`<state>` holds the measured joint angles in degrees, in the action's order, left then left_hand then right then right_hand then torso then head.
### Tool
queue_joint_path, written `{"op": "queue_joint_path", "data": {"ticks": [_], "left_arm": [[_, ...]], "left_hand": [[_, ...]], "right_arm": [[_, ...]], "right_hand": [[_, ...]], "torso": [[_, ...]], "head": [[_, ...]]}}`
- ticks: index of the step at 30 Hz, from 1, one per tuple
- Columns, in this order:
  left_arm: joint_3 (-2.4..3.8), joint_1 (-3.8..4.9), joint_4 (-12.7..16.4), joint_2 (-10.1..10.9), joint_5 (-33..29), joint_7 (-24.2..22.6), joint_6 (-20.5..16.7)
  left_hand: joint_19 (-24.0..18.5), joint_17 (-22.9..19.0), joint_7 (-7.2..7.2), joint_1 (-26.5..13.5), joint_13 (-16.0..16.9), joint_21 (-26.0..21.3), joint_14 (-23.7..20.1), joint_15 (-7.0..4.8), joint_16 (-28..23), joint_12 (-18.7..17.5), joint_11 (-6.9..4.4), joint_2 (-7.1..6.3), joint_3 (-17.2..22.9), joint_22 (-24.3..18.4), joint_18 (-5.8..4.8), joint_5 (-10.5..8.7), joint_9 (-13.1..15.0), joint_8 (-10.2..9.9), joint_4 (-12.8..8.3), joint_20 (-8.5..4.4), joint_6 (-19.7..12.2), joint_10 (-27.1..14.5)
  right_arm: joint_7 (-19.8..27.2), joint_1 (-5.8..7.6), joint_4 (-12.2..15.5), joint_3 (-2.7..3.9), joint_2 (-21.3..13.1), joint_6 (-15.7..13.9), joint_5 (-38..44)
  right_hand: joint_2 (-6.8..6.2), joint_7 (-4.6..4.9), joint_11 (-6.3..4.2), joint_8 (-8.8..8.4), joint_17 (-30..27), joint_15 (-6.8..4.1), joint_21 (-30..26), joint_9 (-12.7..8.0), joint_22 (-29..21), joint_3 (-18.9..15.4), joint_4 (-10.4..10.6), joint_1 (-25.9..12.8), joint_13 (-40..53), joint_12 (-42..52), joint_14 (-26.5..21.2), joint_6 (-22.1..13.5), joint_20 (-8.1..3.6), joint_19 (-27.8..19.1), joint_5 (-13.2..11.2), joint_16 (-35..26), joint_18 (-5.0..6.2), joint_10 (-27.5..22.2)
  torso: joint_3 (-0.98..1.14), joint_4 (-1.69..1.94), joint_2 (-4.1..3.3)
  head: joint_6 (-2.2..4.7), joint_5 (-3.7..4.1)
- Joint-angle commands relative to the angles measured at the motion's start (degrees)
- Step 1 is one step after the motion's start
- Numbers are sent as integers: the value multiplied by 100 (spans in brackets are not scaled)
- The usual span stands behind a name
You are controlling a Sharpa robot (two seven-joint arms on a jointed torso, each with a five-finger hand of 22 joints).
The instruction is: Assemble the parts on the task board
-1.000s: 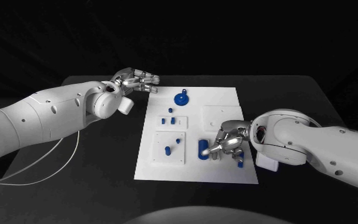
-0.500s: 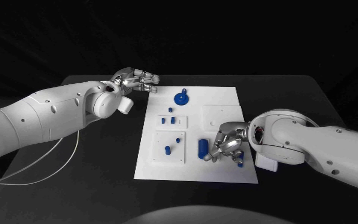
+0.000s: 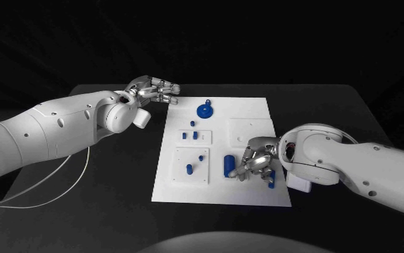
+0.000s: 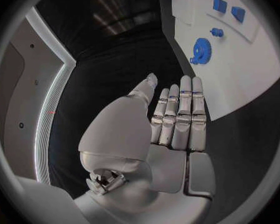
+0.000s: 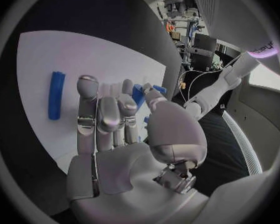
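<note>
The white task board (image 3: pixel 253 113) lies in the middle of the black table. A blue gear-shaped part (image 3: pixel 205 111) sits near its far end, and small blue parts (image 3: pixel 194 136) stand in the raised plates on its left half. A long blue bar (image 3: pixel 229 166) lies flat near the front. My right hand (image 3: pixel 257 163) hovers just right of that bar with fingers closed and nothing in them; the bar (image 5: pixel 56 95) lies apart from the fingers (image 5: pixel 85 109). Another blue part (image 3: pixel 271 180) sits by the hand's wrist side. My left hand (image 3: pixel 156 91) hangs off the board's far left corner, fingers (image 4: pixel 177 117) straight and empty.
A white cable (image 3: pixel 51 190) loops over the table at the left. The left wrist view shows the gear (image 4: pixel 201 50) and the board's edge (image 4: pixel 239 79) beyond the fingertips. Bare black table surrounds the board on all sides.
My right hand's fingers have barely moved beside the long blue bar, which stays lying on the board. The left hand has not moved.
</note>
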<state>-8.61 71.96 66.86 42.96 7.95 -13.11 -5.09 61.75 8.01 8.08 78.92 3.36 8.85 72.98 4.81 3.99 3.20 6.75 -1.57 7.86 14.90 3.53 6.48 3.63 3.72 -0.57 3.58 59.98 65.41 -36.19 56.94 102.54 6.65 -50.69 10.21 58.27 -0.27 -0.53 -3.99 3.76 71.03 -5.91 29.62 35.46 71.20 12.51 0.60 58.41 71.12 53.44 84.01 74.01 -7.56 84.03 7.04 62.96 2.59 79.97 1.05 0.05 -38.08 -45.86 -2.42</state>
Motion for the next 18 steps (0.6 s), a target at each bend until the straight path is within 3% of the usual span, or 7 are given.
{"op": "queue_joint_path", "data": {"ticks": [1, 6, 11, 14, 18], "left_arm": [[3, -7, 15, -2, 8, -37, 67], [3, -7, 14, -1, 10, -32, 68], [3, -7, 15, 0, 11, -26, 70], [3, -7, 16, 5, 11, -24, 69], [3, -7, 17, 10, 11, -21, 69]], "left_hand": [[26, 6, -20, 5, 6, 14, -33, -21, -31, 23, 0, 22, -10, -6, -17, -12, -3, -13, 32, 5, -30, -25], [26, 6, -20, 5, 6, 14, -33, -21, -31, 23, 0, 22, -10, -6, -17, -12, -3, -13, 32, 5, -30, -25], [26, 6, -20, 5, 6, 14, -33, -21, -31, 23, 0, 22, -10, -6, -17, -12, -3, -13, 32, 5, -30, -25], [26, 6, -20, 5, 6, 14, -33, -21, -31, 23, 0, 22, -10, -6, -17, -12, -3, -13, 32, 5, -30, -25], [26, 6, -20, 5, 6, 14, -33, -21, -31, 23, 0, 22, -10, -6, -17, -12, -3, -13, 32, 5, -30, -25]], "right_arm": [[-98, -12, -47, 0, 4, -54, 163], [-94, -20, -73, -1, 23, 46, 137], [-123, -44, -97, -1, 41, 209, 105], [-136, -68, -109, -1, 52, 272, 93], [-142, -90, -120, -2, 68, 288, 85]], "right_hand": [[-41, -31, -7, -6, -11, -17, 9, 39, -4, 171, -39, -25, -8, 22, 39, -6, 17, 251, -1, 17, -30, 24], [-93, -31, -6, -6, -14, -15, -1, 61, -10, 216, -77, -37, -9, 23, 42, -8, 19, 249, -77, 19, -32, 21], [-258, -32, -5, -6, -26, -14, -22, 70, -17, 237, -143, 50, -17, 9, 37, 0, 20, 244, -214, 2, -32, 12], [-344, -32, -5, -6, -33, -15, -37, 69, -21, 214, -186, 147, -23, -1, 36, 6, 20, 244, -179, -8, -32, 8], [-353, -36, -4, -8, -33, -14, -50, 56, -23, 57, -214, 224, -23, 4, 38, 13, 21, 244, -99, -8, -33, 10]], "torso": [[2, -1, 0], [2, -3, 0], [1, -2, 0], [1, 0, 0], [1, -1, -1]], "head": [[-4, 0], [-7, 0], [-9, 0], [-17, -3], [-20, -5]]}}
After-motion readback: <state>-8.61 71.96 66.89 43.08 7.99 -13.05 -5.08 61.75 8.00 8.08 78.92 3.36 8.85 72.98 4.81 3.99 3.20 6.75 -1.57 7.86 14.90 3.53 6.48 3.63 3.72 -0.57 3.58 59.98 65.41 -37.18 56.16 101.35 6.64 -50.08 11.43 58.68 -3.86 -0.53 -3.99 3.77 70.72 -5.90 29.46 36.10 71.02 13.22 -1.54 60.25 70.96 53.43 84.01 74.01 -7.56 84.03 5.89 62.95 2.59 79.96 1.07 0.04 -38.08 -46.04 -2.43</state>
